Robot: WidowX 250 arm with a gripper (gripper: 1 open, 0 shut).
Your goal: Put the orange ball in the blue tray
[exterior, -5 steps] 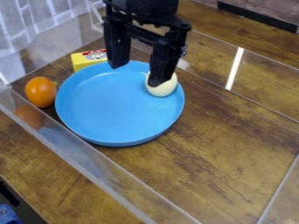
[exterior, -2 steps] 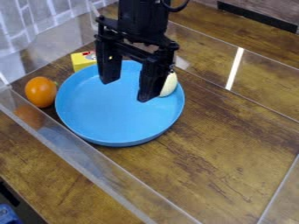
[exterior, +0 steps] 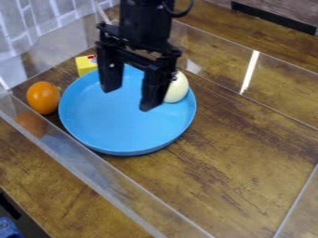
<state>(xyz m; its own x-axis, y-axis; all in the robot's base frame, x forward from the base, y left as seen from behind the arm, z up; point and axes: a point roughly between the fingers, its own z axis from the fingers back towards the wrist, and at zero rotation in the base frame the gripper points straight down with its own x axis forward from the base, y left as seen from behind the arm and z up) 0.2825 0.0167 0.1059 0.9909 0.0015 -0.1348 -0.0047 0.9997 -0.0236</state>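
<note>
One orange ball (exterior: 44, 96) sits on the wooden table just left of the blue tray (exterior: 106, 135), outside its rim and not yet grasped. A yellow block (exterior: 86, 64) lies behind the tray's left edge. The gripper (exterior: 132, 86) hangs over the tray, jaws spread wide and empty. A cream egg (exterior: 177, 87) rests inside the tray's right rim. A careless reach leftward might nudge the ball so it rolls away, or catch the rim. No writing is legible.
</note>
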